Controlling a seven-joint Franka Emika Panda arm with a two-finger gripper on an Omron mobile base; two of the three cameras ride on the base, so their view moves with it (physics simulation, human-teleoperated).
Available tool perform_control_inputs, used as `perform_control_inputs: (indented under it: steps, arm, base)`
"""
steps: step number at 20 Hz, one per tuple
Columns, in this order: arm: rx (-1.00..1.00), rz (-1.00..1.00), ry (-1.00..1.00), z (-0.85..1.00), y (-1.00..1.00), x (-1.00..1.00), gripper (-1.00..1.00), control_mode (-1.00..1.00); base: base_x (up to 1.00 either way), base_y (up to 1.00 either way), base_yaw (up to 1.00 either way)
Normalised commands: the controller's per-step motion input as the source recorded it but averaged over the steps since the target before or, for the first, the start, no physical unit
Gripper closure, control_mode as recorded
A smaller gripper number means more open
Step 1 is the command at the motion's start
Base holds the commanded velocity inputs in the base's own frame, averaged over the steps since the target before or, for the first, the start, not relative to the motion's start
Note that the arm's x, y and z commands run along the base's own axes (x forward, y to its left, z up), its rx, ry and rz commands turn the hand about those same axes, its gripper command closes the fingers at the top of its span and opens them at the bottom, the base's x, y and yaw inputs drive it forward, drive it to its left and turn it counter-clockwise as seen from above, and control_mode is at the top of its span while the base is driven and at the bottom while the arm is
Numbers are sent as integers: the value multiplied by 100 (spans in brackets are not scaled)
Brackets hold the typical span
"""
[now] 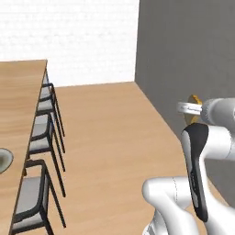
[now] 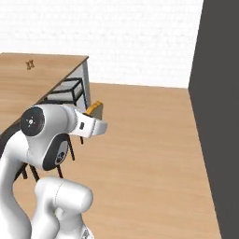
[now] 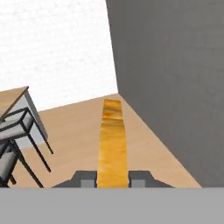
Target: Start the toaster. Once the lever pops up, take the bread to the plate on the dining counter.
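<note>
My gripper (image 3: pixel 113 178) is shut on the bread (image 3: pixel 113 144), a slice seen edge-on with a golden-orange crust, standing up between the two fingers (image 3: pixel 85 177). In the left base view the bread (image 1: pixel 196 100) pokes out past the gripper (image 1: pixel 192 109) at the right, close to the grey wall. From the right base view the bread (image 2: pixel 96 108) sits at the tip of the gripper (image 2: pixel 94 115), over the wooden floor. The dining counter (image 1: pixel 18 105) of light wood lies to the left, also seen at the dining counter's far end (image 2: pixel 37 79). The toaster is out of view.
Grey chairs (image 1: pixel 39 133) with black frames line the counter's edge, between it and me; chairs (image 2: pixel 70 91) stand close to the arm. A grey round dish (image 1: pixel 3 160) is cut off by the left edge; plate or bowl, I cannot tell. A grey wall (image 1: pixel 193 55) runs along the right.
</note>
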Motion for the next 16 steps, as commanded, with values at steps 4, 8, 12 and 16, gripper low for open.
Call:
perform_control_inputs:
  steps: [4, 8, 12, 16]
  arm:
    - [0, 0, 0, 0, 0, 0, 100, 100]
    - [0, 0, 0, 0, 0, 0, 100, 100]
    - [0, 0, 0, 0, 0, 0, 100, 100]
    - [0, 0, 0, 0, 0, 0, 100, 100]
  base:
    - [100, -38, 62]
    - [78, -44, 64]
    - [59, -53, 64]
    - [47, -63, 61]
